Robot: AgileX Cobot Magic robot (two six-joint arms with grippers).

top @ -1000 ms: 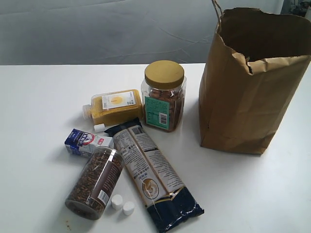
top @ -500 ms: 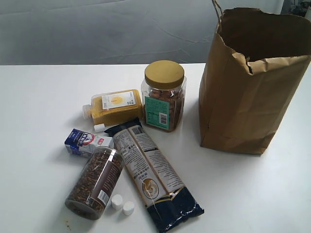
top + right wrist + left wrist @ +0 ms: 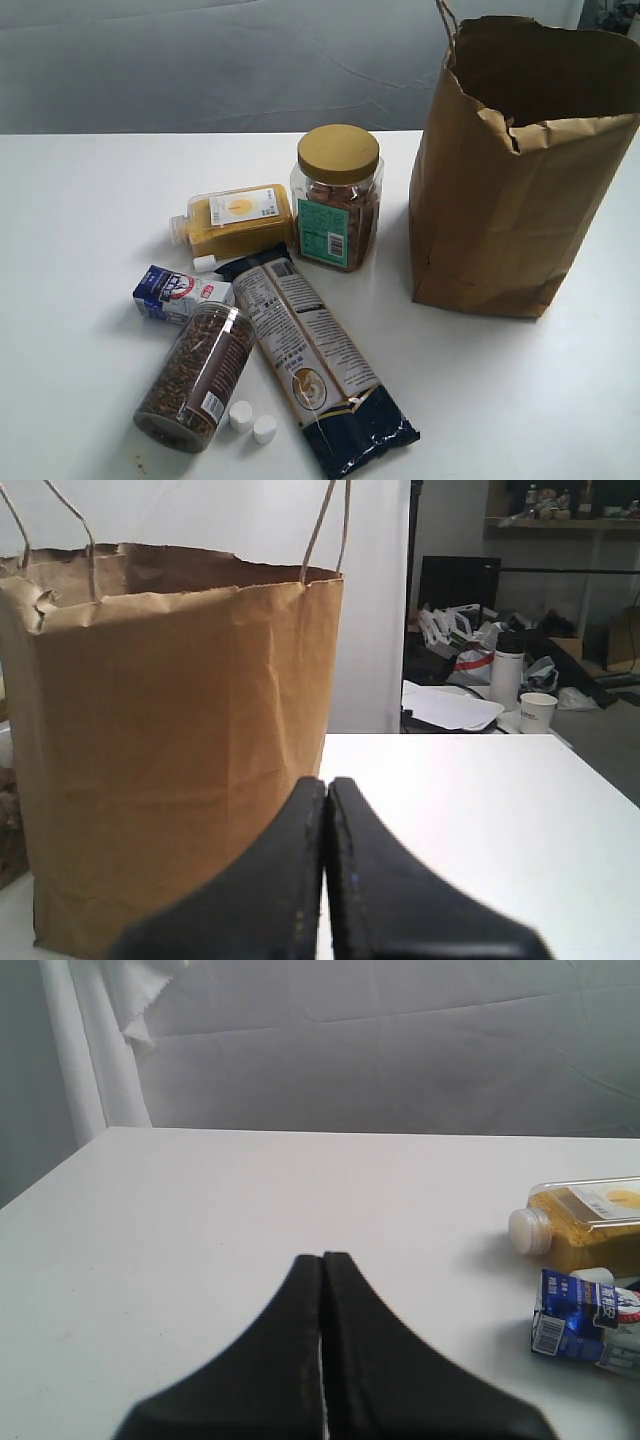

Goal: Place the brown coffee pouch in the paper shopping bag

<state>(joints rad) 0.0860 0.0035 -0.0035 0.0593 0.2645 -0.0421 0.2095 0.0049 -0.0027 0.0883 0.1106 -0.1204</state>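
The paper shopping bag (image 3: 500,200) stands upright at the far right of the white table (image 3: 80,200). Its mouth is open, its rim is torn and creased, and one cord handle rises from the far edge. The brown coffee pouch shows in none of the views, and its place cannot be told; only the upper inner wall of the bag is visible. To the left of the bag, and apart from it, a clear nut jar (image 3: 337,200) with a gold lid stands upright. A yellow juice bottle (image 3: 238,220) lies on its side just left of the nut jar. Nearer than the bottle lies a small blue-and-white carton (image 3: 180,293). A clear jar of dark grains (image 3: 197,365) lies on its side at the near left, its upper end just beside the carton. A long dark-blue and beige pasta packet (image 3: 315,355) lies diagonally from the bottle toward the near right, alongside the grain jar. Two white caps (image 3: 252,422) lie side by side between the grain jar and the packet. Left gripper (image 3: 322,1260): fingers pressed together, holding nothing, above bare table to the left of the bottle and carton. Right gripper (image 3: 327,782): fingers pressed together, holding nothing, near the outer wall of the bag.
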